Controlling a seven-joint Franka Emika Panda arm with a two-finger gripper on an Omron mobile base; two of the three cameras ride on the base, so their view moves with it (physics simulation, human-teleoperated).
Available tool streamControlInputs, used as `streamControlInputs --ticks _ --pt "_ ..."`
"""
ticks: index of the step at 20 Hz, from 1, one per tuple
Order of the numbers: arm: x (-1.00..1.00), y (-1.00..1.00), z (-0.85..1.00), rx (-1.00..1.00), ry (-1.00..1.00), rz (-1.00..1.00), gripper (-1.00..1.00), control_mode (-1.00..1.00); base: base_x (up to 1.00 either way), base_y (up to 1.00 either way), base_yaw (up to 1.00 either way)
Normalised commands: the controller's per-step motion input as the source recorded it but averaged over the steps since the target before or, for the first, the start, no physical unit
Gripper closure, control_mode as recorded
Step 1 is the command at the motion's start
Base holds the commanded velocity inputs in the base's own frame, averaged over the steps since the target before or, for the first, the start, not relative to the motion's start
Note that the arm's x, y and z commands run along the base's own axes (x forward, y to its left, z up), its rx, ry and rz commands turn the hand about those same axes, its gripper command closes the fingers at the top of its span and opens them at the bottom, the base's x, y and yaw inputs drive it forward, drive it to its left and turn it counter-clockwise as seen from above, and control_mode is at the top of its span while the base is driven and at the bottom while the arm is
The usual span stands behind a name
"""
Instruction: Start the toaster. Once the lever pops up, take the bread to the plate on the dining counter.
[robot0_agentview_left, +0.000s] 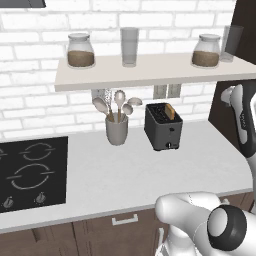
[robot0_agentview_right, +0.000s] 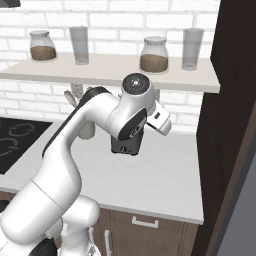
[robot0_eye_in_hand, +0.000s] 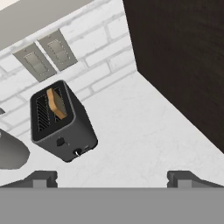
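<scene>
Toaster (robot0_agentview_right: 124, 145) mostly hidden behind the arm's wrist in the right base view, only lower body showing. Utensil cup (robot0_eye_in_hand: 11, 151) cut off at the left edge of the hand view; lever on toaster front too small to judge. Gripper (robot0_eye_in_hand: 112, 177) with fingertips (robot0_eye_in_hand: 41, 178) spread wide apart, nothing between them, above bare white counter (robot0_eye_in_hand: 144, 131). Toaster (robot0_eye_in_hand: 61, 122) up and left of the gripper in the hand view, well apart, no contact. Bread (robot0_eye_in_hand: 56, 103) standing in one slot, top edge poking out. In the left base view, toaster (robot0_agentview_left: 163, 127) near the back wall, just right of the utensil cup (robot0_agentview_left: 117, 131), bread (robot0_agentview_left: 170, 111) in its right-hand slot. Black hob (robot0_agentview_left: 30, 172) far left.
</scene>
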Motion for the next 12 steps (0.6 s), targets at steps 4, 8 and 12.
streamControlInputs --ticks 4,8,12 --pt "0.0 0.0 0.0 0.0 0.0 0.0 -1.0 -1.0 0.0 0.0 0.0" --pt "0.0 0.0 0.0 0.0 0.0 0.0 -1.0 -1.0 0.0 0.0 0.0" --pt "0.0 0.0 0.0 0.0 0.0 0.0 -1.0 -1.0 0.0 0.0 0.0"
